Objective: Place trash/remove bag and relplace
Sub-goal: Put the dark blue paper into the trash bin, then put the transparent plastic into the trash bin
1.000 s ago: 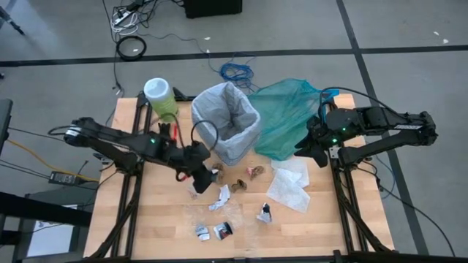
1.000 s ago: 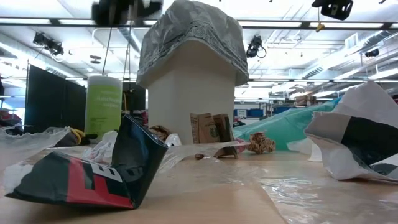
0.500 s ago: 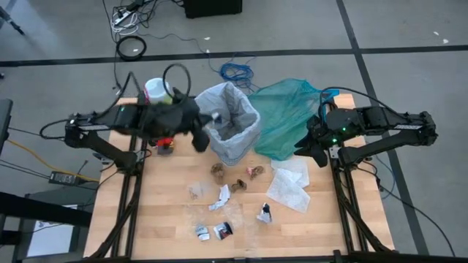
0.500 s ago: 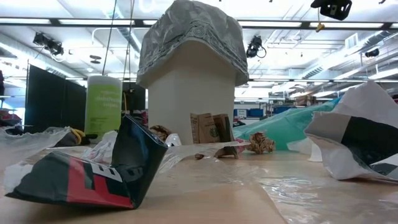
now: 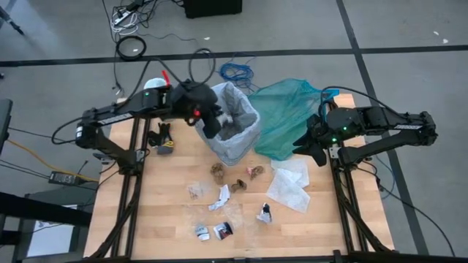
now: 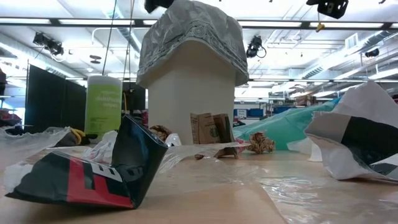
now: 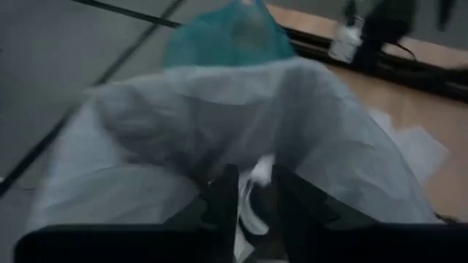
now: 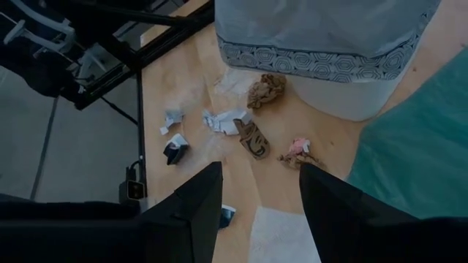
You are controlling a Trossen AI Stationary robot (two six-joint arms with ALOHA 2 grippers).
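A white bin lined with the pale grey bag stands at the table's far middle. My left gripper hangs above the bin's mouth, fingers apart, with a white scrap of trash in the gap over the bag's inside. More trash lies on the table in front of the bin: brown wads, a white scrap, dark wrappers. My right gripper waits open at the right, above the table. My left gripper has the white scrap between its fingers, which point down into the bin. Whether the fingers touch the scrap cannot be told in this blurred view.
A teal-green plastic bag lies right of the bin, under my right arm. White paper sheets lie at the right. A green bottle stands at the far left. Clear film and a red-black wrapper lie near the front edge.
My left gripper has risen from the scraps in front of the bin. It swung toward the table's far edge past the green bottle, then right, and now hangs over the bin's mouth. The scraps on the table have stayed in place.
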